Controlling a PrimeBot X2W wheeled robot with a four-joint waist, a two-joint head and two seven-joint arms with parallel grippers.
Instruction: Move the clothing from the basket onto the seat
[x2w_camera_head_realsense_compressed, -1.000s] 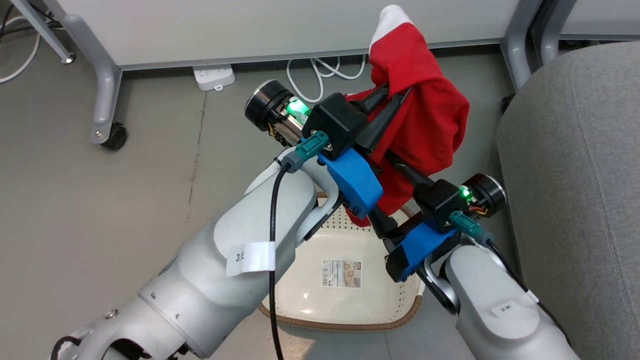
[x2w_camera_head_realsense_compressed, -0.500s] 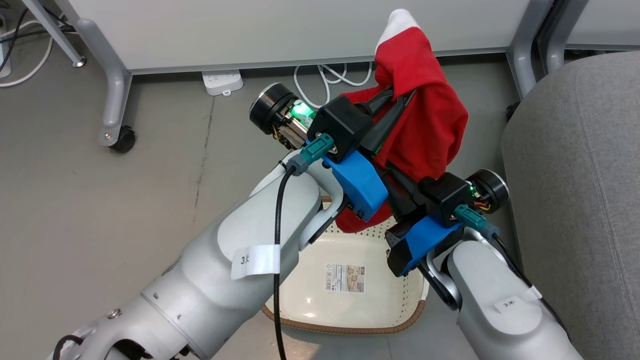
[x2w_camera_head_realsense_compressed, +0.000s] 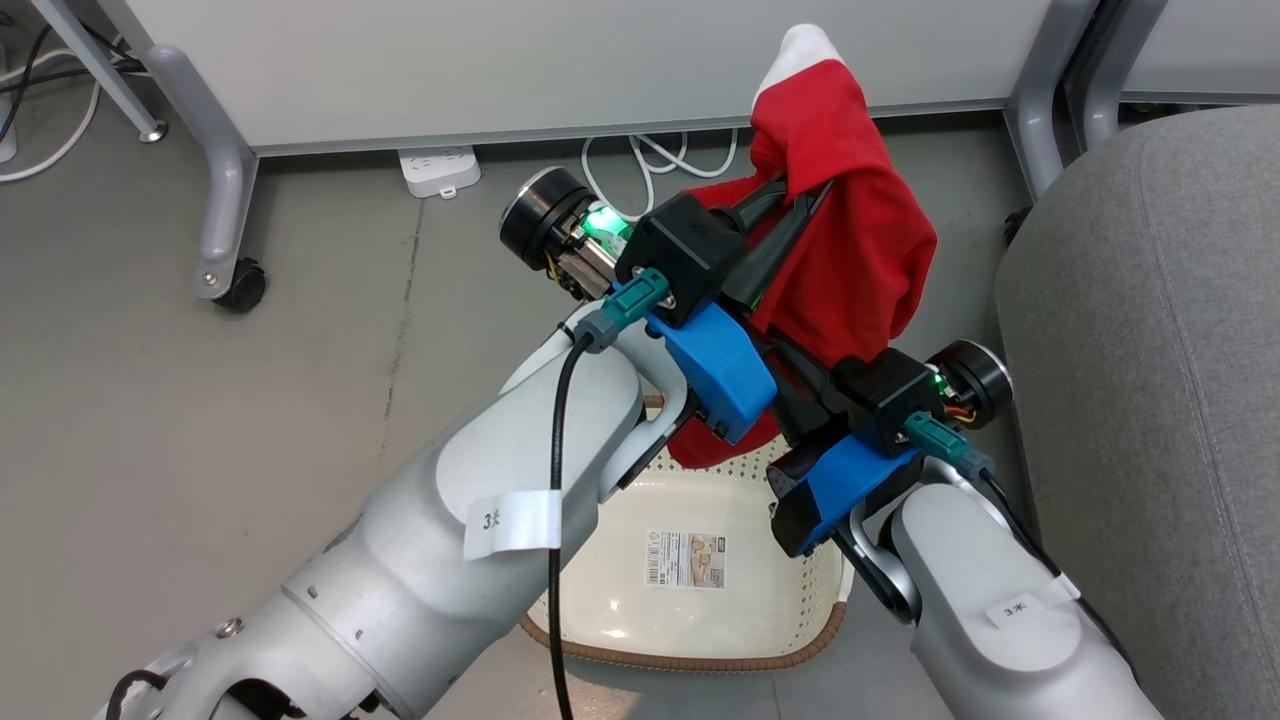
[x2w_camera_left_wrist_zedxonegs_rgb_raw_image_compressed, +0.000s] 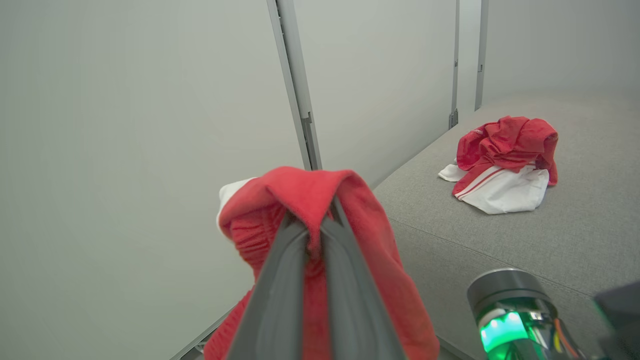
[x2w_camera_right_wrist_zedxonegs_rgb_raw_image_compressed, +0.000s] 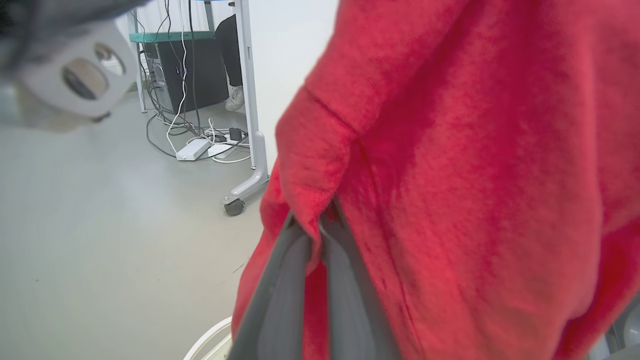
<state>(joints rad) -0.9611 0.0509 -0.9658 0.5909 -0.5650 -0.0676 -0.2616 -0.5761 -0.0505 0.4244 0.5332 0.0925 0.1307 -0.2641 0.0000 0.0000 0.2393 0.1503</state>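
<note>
Red, soft, floppy and likely light, so held the clothing (x2w_camera_head_realsense_compressed: 860, 240) by bunched folds, left claw (x2w_camera_left_wrist_zedxonegs_rgb_raw_image_compressed: 312, 222) pinched tight on the top and right claw (x2w_camera_right_wrist_zedxonegs_rgb_raw_image_compressed: 314, 220) pinched tight on a lower edge, up over the basket (x2w_camera_head_realsense_compressed: 700, 660), near the seat (x2w_camera_head_realsense_compressed: 1150, 350), with another red piece (x2w_camera_left_wrist_zedxonegs_rgb_raw_image_compressed: 500, 165) on it.

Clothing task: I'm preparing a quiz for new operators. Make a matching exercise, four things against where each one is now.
1. lifted garment
2. second garment
3. basket
4. power strip

A. crumpled on the seat
B. on the floor beside white cables
C. pinched by left gripper and right gripper
D. on the floor, barcode sticker inside

Pairs: 1-C, 2-A, 3-D, 4-B.
</note>
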